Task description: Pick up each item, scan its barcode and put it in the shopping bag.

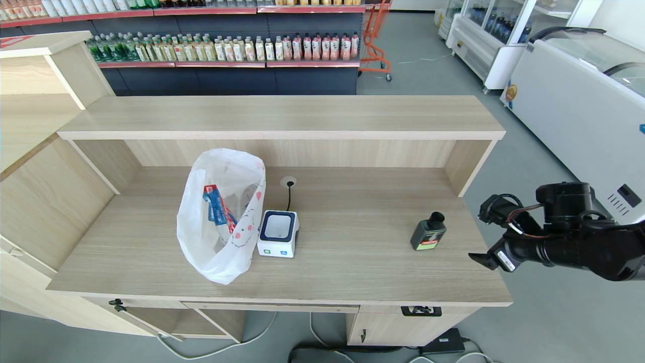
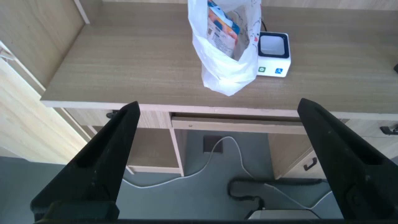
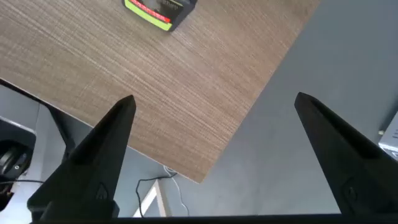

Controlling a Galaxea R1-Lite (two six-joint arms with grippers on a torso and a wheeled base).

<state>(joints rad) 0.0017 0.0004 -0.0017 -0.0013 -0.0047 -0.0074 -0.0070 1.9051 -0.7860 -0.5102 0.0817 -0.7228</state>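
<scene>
So, pick-up step for the bottle [image 1: 428,232], by my read: it stands upright on the counter [image 1: 352,267] near the right end, well apart from the scanner [image 1: 278,233] and the bag [image 1: 221,222]. The bag stands open just left of the scanner, touching it or nearly so, and already holds at least one packet. The right gripper [image 3: 214,99] hangs off the counter's right edge, near the bottle, jaws spread wide with nothing between them. The left gripper [image 2: 217,104] is out in front of the counter, higher than its top, also spread wide and holding nothing. Next move, as I judge it: bring the right gripper in over the counter edge, line the jaws up across the bottle body below the cap, and close. Then carry it to the scanner with the barcode facing the window; I can't tell from here which side carries the barcode. The bottle may tip if a finger clips it on the way in.
</scene>
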